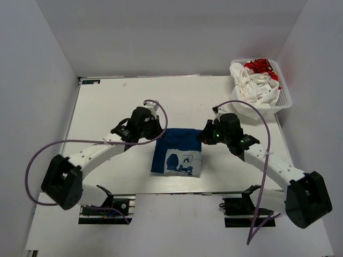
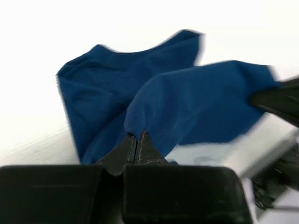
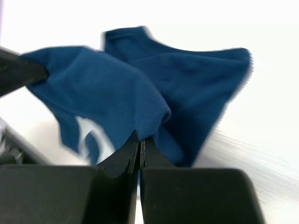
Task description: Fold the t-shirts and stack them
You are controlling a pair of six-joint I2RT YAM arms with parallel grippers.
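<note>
A royal blue t-shirt (image 1: 177, 144) is held up partly folded over the table's middle, with a white printed patch (image 1: 183, 162) showing on its near part. My left gripper (image 1: 159, 130) is shut on the shirt's far left corner, and the cloth (image 2: 201, 102) hangs down from the pinched tips (image 2: 137, 135). My right gripper (image 1: 203, 136) is shut on the far right corner; the fabric (image 3: 107, 93) drapes down from its closed tips (image 3: 139, 136). The white t-shirt with a red graphic (image 1: 254, 85) sits crumpled in the basket at the back right.
The white mesh basket (image 1: 284, 101) stands at the table's back right corner by the wall. Purple cables (image 1: 37, 155) loop off both arms. White walls close in the table on three sides.
</note>
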